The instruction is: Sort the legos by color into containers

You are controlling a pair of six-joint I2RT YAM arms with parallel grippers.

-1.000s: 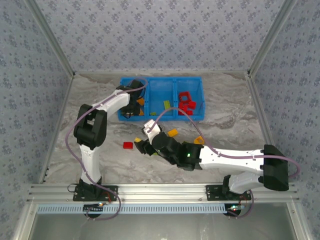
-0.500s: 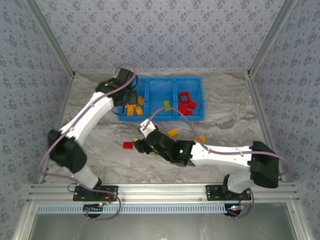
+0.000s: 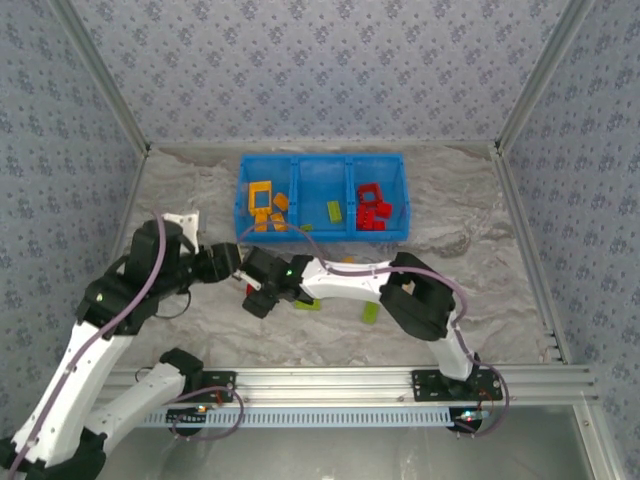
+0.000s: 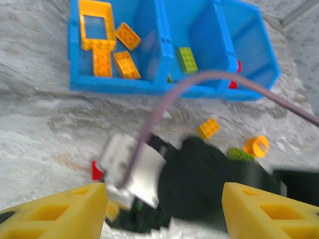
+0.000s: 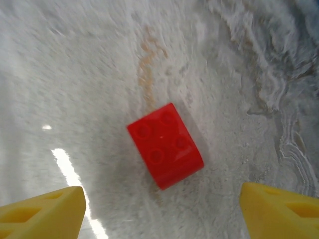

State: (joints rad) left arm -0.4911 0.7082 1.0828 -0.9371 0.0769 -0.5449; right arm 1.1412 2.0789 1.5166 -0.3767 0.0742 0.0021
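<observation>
As bin point(image 3: 315, 185) holds orange, grn, red legos point(image 3: 333, 210)

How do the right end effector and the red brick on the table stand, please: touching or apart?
Apart. The right wrist view shows the red brick between the fingers of the right end effector, bare table either side.

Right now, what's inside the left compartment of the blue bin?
An open orange frame and three orange bricks. The near wall of the bin hides the floor strip just behind it.

Left tool point(image 4: 164, 213) withdrew from bin point(image 4: 114, 85); right tool point(image 5: 159, 209) swung left.
</observation>
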